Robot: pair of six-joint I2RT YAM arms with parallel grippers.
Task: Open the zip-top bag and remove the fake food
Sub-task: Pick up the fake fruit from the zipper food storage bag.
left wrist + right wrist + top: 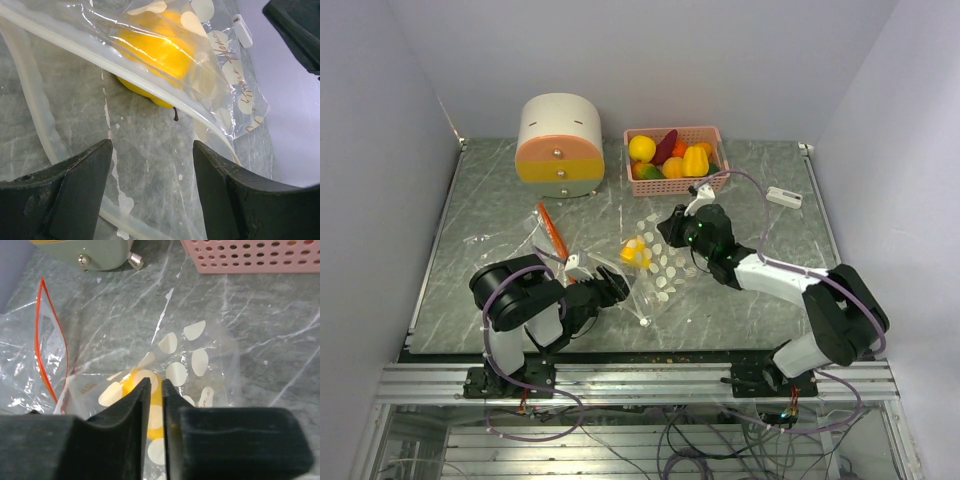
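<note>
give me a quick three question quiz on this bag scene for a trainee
1. True or false: the yellow fake food lies inside the dotted zip-top bag.
2. The left pincer is: A) open, holding nothing B) clamped on the bag C) gripping the fruit.
3. Fill in: in the top view, the pink basket stands to the ___ of the round drawer box.
Key: 1 true; 2 A; 3 right.

Overhead, two wrist close-ups on bag
</note>
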